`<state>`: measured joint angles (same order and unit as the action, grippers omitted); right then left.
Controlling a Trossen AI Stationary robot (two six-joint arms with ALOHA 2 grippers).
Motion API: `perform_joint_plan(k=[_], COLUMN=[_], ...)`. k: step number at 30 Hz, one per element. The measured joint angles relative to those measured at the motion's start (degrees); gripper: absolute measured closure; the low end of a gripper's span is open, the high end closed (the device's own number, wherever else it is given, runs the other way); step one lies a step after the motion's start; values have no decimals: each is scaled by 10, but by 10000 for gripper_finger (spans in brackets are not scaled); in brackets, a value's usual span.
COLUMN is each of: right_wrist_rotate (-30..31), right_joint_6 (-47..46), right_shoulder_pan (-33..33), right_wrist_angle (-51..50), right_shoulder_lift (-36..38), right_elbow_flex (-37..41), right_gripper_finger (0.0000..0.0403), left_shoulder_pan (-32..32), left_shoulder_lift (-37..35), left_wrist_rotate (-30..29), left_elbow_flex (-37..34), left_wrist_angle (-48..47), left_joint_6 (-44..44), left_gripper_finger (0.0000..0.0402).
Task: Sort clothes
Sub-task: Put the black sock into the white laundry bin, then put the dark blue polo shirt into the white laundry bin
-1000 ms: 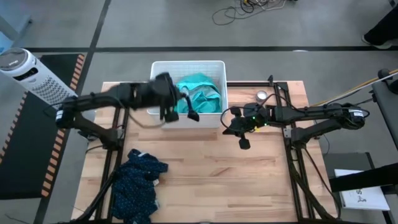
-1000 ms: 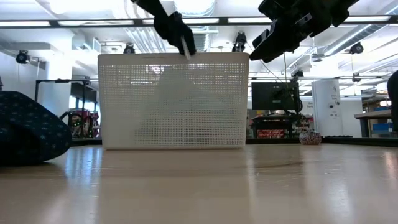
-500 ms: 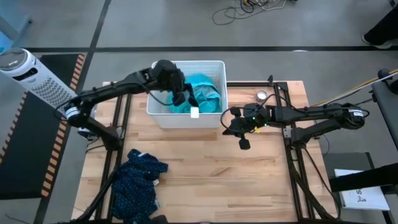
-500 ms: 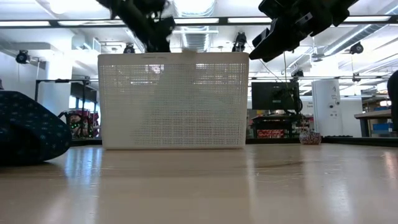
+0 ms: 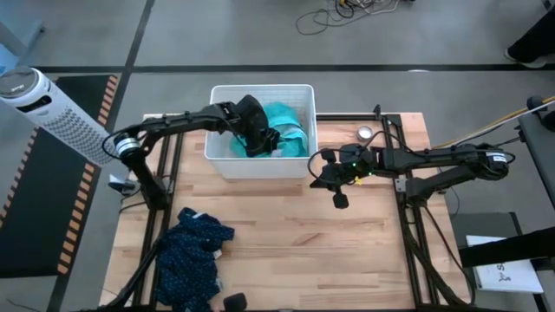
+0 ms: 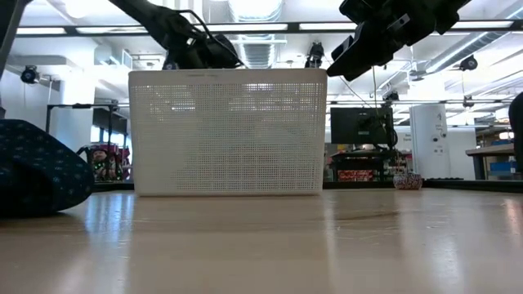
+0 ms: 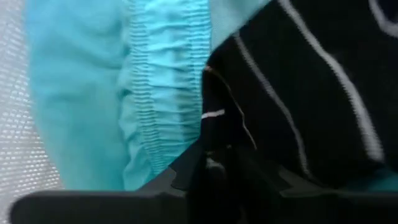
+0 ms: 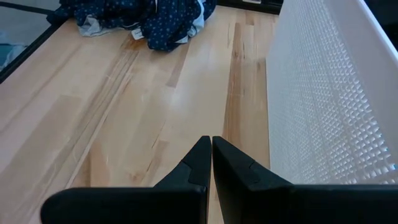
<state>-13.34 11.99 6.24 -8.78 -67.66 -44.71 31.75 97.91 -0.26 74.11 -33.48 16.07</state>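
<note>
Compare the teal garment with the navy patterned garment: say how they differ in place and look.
The teal garment lies inside the white basket, with the left gripper down in it; the navy patterned garment lies heaped on the bare wooden table, no gripper near. Teal is plain; navy is speckled. Both are crumpled soft fabric.

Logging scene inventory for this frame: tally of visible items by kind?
Garments: 3, a teal fabric garment and a black white-striped fabric piece in the basket, plus a dark navy patterned garment on the table.
White perforated plastic basket: 1
Roll of tape: 1
Total: 5
</note>
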Motion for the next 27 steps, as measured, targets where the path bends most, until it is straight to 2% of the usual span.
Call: perform_joint_plan(k=[6,11,15,21,27], right_wrist_rotate=[0,0,-1,0,-1], right_joint_6=[0,0,1,2,5], right_shoulder_pan=[0,0,0,0,0], right_wrist_angle=[0,0,1,1,2], right_shoulder_lift=[0,0,0,0,0], right_elbow_flex=[0,0,0,0,0], right_gripper_finger=[403,403,403,403,403], left_shoulder_pan=[-1,-2,-11,-34,-89], left_shoulder_lift=[-23,-87,-155,-256,-325], left_wrist_rotate=[-7,-14,-22,-22,-22], left_elbow_flex=[0,0,1,1,1], left_wrist_angle=[-3,-1,-1,-42,-158], left_joint_6=[15,30,53,54,-6], left_gripper_finger=[246,183,149,138,162])
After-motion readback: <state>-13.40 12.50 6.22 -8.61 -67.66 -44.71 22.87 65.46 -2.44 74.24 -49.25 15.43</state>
